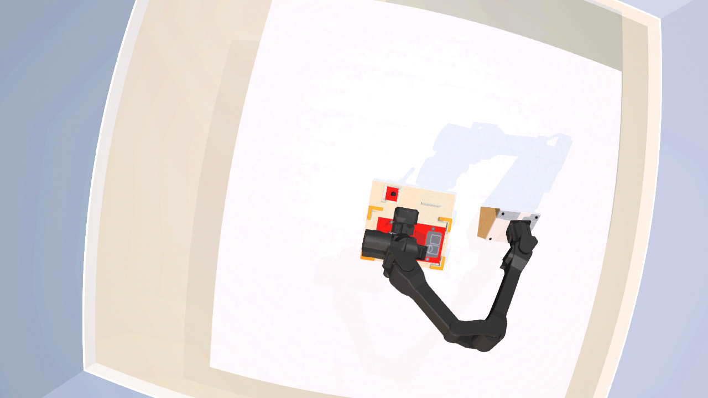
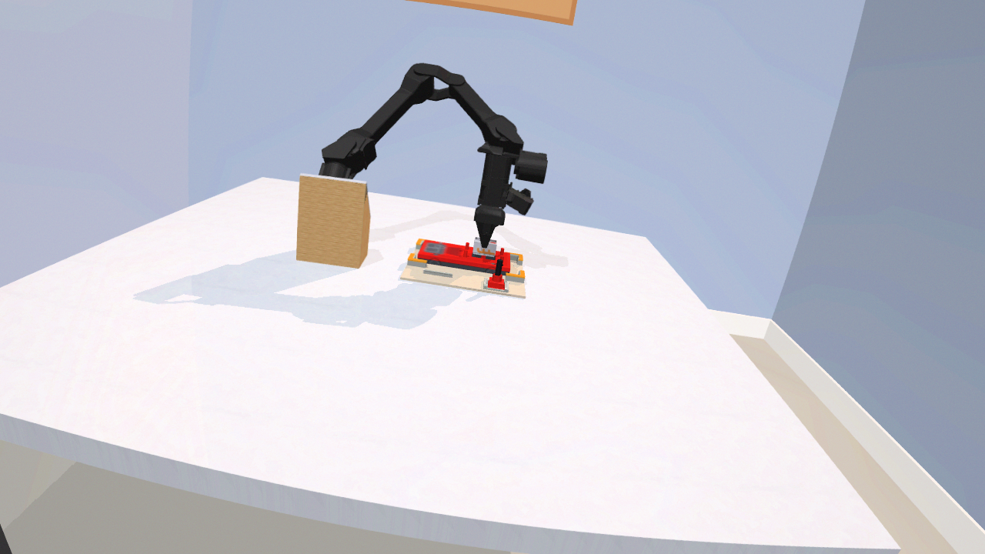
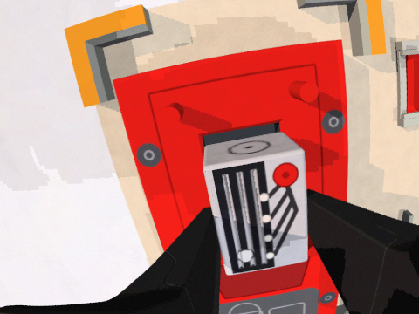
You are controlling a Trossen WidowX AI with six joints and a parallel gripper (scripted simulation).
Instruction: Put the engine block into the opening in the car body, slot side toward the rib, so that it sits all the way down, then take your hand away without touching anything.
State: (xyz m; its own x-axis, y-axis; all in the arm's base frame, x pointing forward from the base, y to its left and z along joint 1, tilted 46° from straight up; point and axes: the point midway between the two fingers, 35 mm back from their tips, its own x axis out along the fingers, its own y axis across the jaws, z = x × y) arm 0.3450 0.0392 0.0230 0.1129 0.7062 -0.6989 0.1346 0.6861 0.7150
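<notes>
The engine block (image 3: 285,222) (image 2: 485,251) is a light grey box with black slots and a red disc on its top face. My gripper (image 3: 257,208) (image 2: 485,245) is shut on it, one black finger on each side. The red car body (image 3: 135,100) (image 2: 440,255) (image 1: 438,252) lies below. In the wrist view the block stands over the opening (image 3: 240,133), whose dark far edge shows beyond it. The block still rises well above the body's top. Its lower end and the rib are hidden, so its depth cannot be told. In the top view the arm hides the block.
The body lies on a beige board (image 1: 410,195) (image 2: 468,283) between orange corner brackets (image 3: 78,65) (image 1: 445,221). Two red pegs (image 3: 309,92) (image 3: 175,111) rise near the block. A red part with a black post (image 2: 498,271) (image 1: 391,194) stands on the board. A wooden block (image 2: 330,220) stands beneath the arm's base.
</notes>
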